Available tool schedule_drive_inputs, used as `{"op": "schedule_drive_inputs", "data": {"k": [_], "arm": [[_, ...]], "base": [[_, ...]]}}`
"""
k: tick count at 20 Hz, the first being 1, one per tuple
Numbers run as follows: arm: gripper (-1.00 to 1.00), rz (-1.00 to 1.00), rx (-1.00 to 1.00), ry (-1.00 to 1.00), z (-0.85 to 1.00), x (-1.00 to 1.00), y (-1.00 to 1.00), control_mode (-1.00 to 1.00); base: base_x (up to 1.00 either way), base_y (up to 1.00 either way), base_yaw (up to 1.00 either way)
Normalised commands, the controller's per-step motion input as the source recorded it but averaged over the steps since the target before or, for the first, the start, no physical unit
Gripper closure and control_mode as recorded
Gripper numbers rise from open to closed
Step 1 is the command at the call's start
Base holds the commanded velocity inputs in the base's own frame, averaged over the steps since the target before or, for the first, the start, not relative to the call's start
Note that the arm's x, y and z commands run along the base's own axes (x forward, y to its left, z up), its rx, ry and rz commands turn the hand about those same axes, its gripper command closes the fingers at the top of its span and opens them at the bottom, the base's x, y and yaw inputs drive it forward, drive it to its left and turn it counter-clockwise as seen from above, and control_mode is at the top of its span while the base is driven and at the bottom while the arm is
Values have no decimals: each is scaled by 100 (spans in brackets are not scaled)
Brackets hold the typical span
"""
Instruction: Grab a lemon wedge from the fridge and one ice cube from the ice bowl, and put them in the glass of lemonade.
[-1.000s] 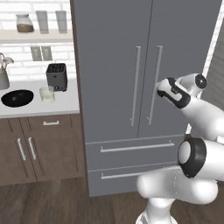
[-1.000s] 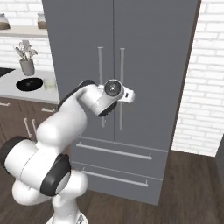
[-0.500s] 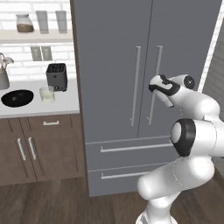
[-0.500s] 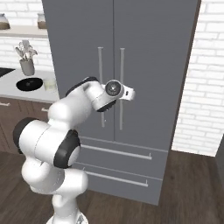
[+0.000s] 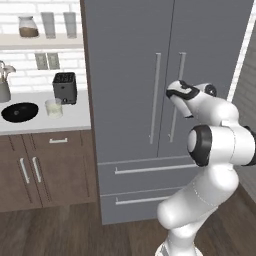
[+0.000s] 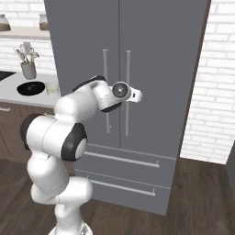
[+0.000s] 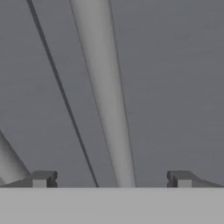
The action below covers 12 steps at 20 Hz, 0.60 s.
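Glossy white arm (image 5: 215, 150), dark joints

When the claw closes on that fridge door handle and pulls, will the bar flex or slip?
The handle looks like a thin, straight metal bar, so it is probably stiff. Its smooth rounded surface may let the fingertips slide along it. The open claw straddles it. The fridge door is tall, so it likely swings heavily.

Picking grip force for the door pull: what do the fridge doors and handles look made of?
Fridge doors: matte grey, probably painted or brushed metal; flat tone with no reflections. Handle between the open gripper tips: a pale silvery round bar, likely satin metal, judging by its soft lengthwise sheen.
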Motion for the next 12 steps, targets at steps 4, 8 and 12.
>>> {"op": "schedule_drive_inputs", "data": {"k": [4,8,12], "arm": [[-100,0,0,0,0,25,0,-100],[-100,0,0,-4,-2,7,-3,-100],[-100,0,0,-10,-8,4,0,-100]], "base": [[0,0,0],[0,0,0],[0,0,0]]}}
